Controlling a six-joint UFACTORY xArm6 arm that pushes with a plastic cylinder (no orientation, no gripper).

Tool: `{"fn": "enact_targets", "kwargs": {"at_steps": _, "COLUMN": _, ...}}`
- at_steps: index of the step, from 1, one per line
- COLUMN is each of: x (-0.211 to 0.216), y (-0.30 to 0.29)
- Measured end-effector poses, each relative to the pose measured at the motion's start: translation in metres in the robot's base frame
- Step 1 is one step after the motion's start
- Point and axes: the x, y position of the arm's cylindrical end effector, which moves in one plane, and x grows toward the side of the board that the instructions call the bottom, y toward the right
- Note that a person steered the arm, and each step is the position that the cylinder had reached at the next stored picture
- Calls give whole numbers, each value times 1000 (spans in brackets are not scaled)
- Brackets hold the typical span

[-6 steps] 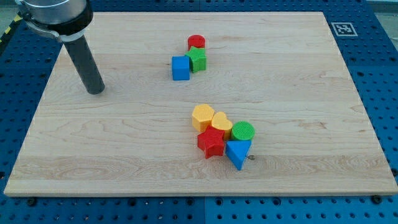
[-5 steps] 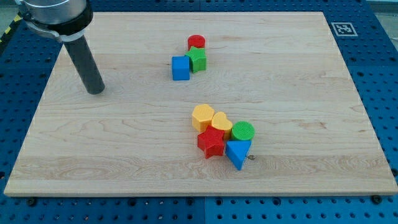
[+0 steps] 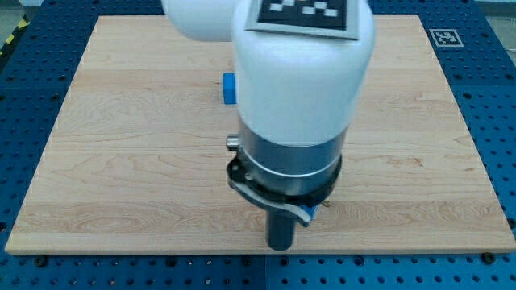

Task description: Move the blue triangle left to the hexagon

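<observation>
My arm's white and dark body [image 3: 294,97] fills the middle of the view and hides most of the blocks. The dark rod comes down near the board's bottom edge, and my tip [image 3: 280,246] is moving there. A small blue sliver [image 3: 311,212] shows just up and right of the rod; it may be a corner of the blue triangle. The yellow hexagon, the other yellow block, the red star and the green cylinder are hidden behind the arm. Part of the blue cube [image 3: 229,89] shows at the arm's left edge.
The wooden board [image 3: 121,161] lies on a blue perforated table. A black-and-white marker [image 3: 445,37] sits at the board's top right corner. The red cylinder and the green block beside the blue cube are hidden by the arm.
The arm has swung from the board's upper left to its lower middle. The tip now is just below where the lower cluster of blocks was, and the arm covers that cluster.
</observation>
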Motion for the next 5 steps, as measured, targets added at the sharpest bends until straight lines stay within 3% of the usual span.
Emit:
{"fn": "enact_targets", "kwargs": {"at_steps": 1, "x": -1, "y": 89}}
{"fn": "enact_targets", "kwargs": {"at_steps": 2, "x": -1, "y": 130}}
{"fn": "enact_targets", "kwargs": {"at_steps": 5, "x": -42, "y": 39}}
